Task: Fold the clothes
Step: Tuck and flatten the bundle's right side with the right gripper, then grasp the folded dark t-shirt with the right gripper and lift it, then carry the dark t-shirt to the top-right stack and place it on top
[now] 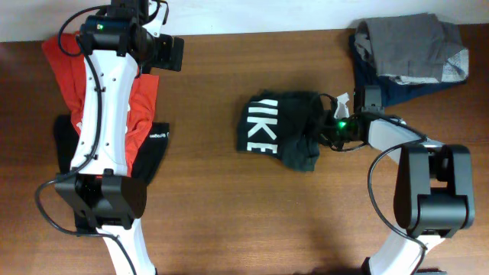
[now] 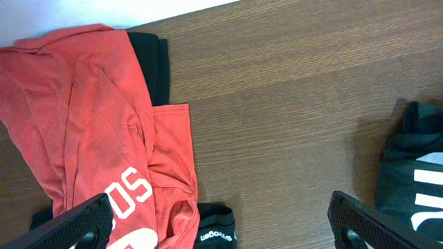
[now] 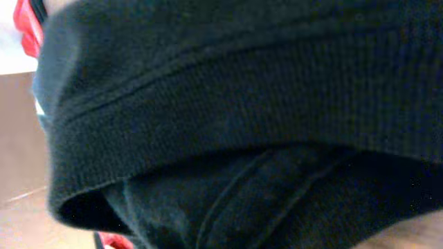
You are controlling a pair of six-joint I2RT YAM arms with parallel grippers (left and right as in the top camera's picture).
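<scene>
From my station I saw the bunched black garment (image 1: 279,131) lying near the middle of the wooden table (image 1: 229,221), crumpled into a rough lump with bold white block letters showing on its left side. The right gripper (image 1: 330,130) sat at that garment's right edge with its jaws together. Its wrist camera was filled with black cloth: a ribbed, knitted band with a stitched seam, folded over softer dark fabric. I read that as a clamp on the garment's edge, though the fingers themselves were hidden. The left gripper (image 2: 220,199) hung over the table's far-left end with its fingers (image 2: 73,225) wide apart and holding nothing. Below it the red garment (image 2: 90,117) lay spread and wrinkled, smooth jersey with white print near its lower hem. It partly covered a flat black garment (image 1: 157,147) that carried small white lettering. At the far-right corner a grey garment (image 1: 412,46), loosely folded and matte, rested on top of a navy garment (image 1: 393,93). That pile lay just beyond the right arm, apart from the bunched black one.
</scene>
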